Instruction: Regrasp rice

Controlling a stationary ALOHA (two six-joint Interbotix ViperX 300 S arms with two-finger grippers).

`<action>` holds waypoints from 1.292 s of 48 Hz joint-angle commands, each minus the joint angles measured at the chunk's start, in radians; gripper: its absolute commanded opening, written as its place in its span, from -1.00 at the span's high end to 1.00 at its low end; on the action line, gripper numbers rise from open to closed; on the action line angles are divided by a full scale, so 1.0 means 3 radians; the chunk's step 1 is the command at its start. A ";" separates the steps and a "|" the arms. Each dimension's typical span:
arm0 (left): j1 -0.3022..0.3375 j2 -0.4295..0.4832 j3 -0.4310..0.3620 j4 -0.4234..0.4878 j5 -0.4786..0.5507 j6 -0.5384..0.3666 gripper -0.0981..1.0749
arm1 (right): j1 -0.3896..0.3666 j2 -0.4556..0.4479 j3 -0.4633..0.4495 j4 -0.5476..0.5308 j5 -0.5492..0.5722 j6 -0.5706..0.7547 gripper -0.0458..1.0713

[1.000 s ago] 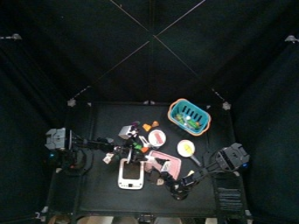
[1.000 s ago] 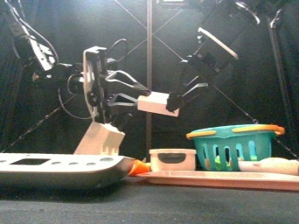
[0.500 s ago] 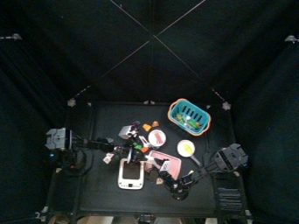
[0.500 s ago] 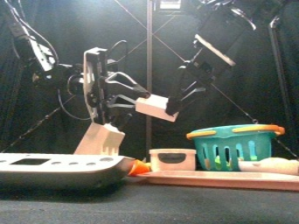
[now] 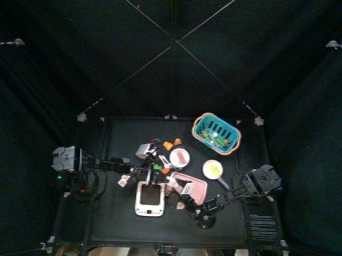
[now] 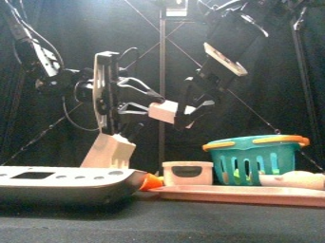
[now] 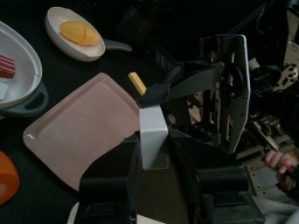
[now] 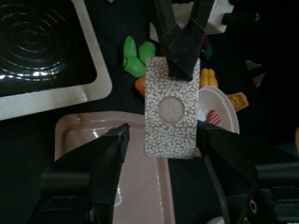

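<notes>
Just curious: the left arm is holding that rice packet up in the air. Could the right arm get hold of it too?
Probably yes: the right tool stands open, facing the rice packet, whose near end is free; the left tool pinches only the far end.

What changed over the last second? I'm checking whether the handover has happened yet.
The right gripper has drawn slightly closer to the rice packet, jaws wide around it without closing. The left gripper still holds the packet aloft; the pink tray, basket and scale stayed put.

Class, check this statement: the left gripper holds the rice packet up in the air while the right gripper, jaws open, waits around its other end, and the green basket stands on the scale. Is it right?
Not quite. The green basket stands beside the pink tray, not on the scale; the front view shows it. The rest holds: the left gripper holds the rice packet aloft, and the right gripper waits open around its other end.
</notes>
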 commanded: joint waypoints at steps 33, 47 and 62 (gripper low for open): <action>0.0020 -0.0036 -0.0087 0.0276 -0.0056 0.0210 -0.26 | -0.0020 -0.0072 -0.0056 0.0112 0.0077 0.0000 -0.24; 0.0020 -0.0031 -0.0066 0.0215 -0.0056 0.0414 -0.85 | 0.0000 -0.0072 -0.0056 0.0128 0.0077 0.0000 -0.23; 0.0026 -0.0031 -0.0036 0.0148 -0.0031 0.0624 -0.94 | 0.0000 -0.0097 -0.0061 0.0230 0.0077 0.0010 -0.21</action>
